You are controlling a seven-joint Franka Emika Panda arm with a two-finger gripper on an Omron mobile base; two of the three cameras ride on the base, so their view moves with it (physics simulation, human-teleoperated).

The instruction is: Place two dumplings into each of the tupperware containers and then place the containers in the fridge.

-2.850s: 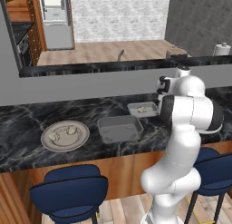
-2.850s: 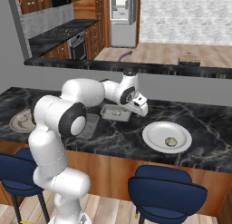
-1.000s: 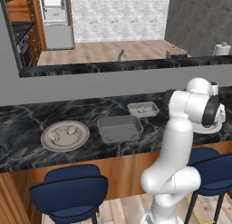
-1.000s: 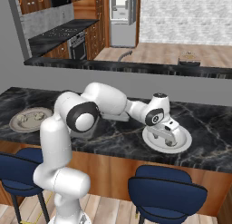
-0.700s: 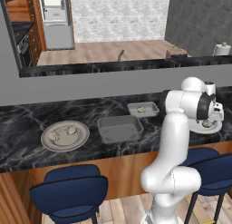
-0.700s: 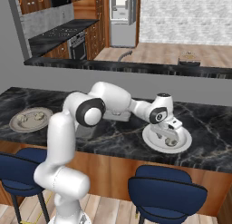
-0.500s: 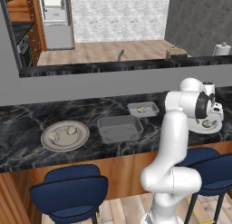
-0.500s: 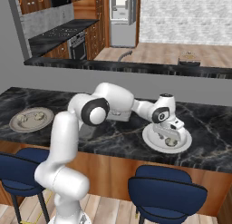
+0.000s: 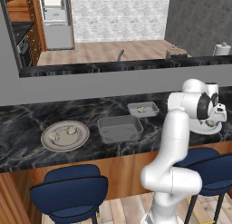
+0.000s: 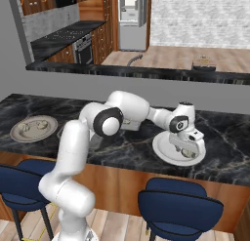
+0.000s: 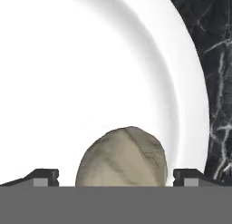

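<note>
On the desk to my left sits a beige plate with dumplings, then the big tray, bare, and the small tray with a dumpling inside; far right, my pincer hangs low over a white plate, its tips wide apart either side of one dumpling, not touching it
</note>
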